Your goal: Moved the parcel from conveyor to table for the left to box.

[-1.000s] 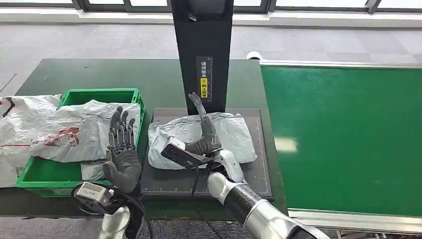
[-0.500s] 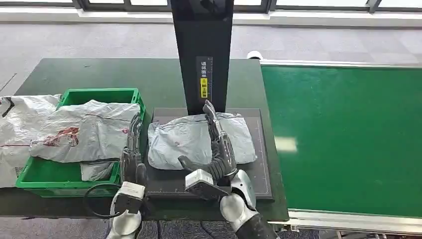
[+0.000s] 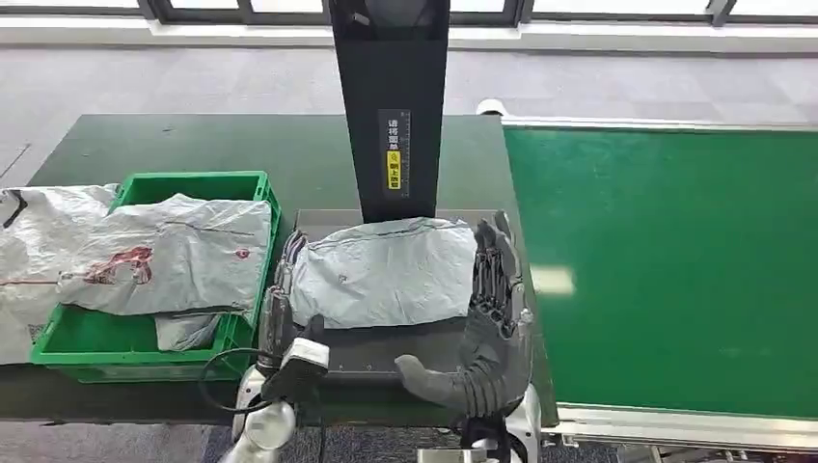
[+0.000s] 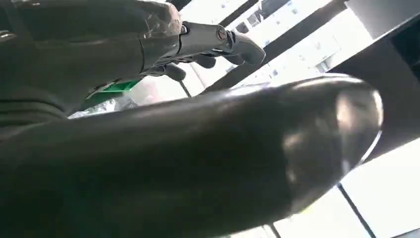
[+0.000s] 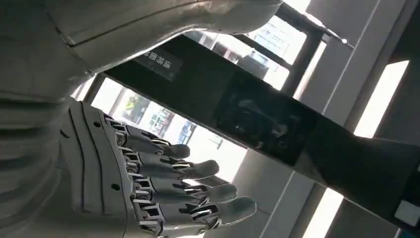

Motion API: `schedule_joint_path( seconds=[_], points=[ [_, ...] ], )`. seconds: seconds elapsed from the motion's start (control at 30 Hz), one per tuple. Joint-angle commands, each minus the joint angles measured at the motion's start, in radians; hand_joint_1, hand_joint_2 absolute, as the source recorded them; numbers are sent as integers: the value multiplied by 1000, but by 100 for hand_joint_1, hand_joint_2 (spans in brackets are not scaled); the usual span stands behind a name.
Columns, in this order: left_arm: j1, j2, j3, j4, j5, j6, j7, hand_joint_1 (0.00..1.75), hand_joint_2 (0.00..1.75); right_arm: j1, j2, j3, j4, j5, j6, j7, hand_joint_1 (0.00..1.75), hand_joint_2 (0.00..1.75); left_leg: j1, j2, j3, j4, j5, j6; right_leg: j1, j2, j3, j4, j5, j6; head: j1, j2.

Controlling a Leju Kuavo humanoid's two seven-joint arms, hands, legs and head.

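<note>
The grey plastic parcel (image 3: 386, 270) lies flat on the dark platform (image 3: 386, 352) in front of the black post. My left hand (image 3: 280, 311) stands edge-on at the parcel's left side, fingers stretched along it and holding nothing; whether it touches the bag I cannot tell. My right hand (image 3: 490, 313) is off the parcel's right end, fingers straight and spread, thumb (image 3: 424, 371) stuck out toward the platform's front edge. The right wrist view shows the spread fingers (image 5: 163, 191) empty. The left wrist view shows the thumb (image 4: 223, 148) and fingers (image 4: 213, 42) apart.
A green crate (image 3: 145, 349) with several grey parcels sits to the left of the platform, more bags spilling past it. The black post (image 3: 391, 106) rises behind the parcel. The green conveyor belt (image 3: 666, 270) runs along the right.
My right hand has come off the parcel and drawn back to its right end. My left hand has moved from the crate to the parcel's left edge.
</note>
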Motion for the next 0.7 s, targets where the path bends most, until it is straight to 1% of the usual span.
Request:
schedule_joint_path(
  seconds=[0.03,0.07,0.13,0.27,0.6,0.67,0.7],
  points=[
    [-277,9,-96,524,-396,87,284,0,175,-21,-130,140,-74,-130,-24,6,0,175,0,-9,0,-2,3,1,0,-9,4,-3,0,0,0,0],
    [-326,5,-114,600,-477,118,331,0,175,-37,-130,144,-63,-135,-26,6,0,175,0,-6,1,-2,3,1,0,-6,4,-2,0,0,0,0],
    [-352,-6,-109,633,-480,126,335,0,175,-44,-123,141,-55,-135,-23,6,0,175,0,-6,1,-2,3,1,0,-6,3,-2,2,0,0,0],
    [-352,-6,-109,633,-480,126,335,0,175,-44,-123,141,-55,-135,-23,6,0,175,0,-2,0,-1,3,1,0,-2,2,-1,3,0,0,0],
    [-352,-6,-109,633,-480,126,335,0,175,-44,-123,141,-55,-135,-23,6,0,175,0,-1,0,-1,3,1,0,-1,2,-1,4,0,0,0],
    [-399,-16,-119,714,-500,68,331,0,175,-40,-123,140,-52,-132,-20,6,0,175,0,-1,0,-2,3,1,0,-1,2,-2,4,0,0,0],
    [-443,-23,-137,780,-534,56,354,0,0,-46,-122,138,-45,-137,-8,6,0,175,0,-2,-1,-1,3,1,0,-2,2,-1,3,0,0,0]
  ],
)
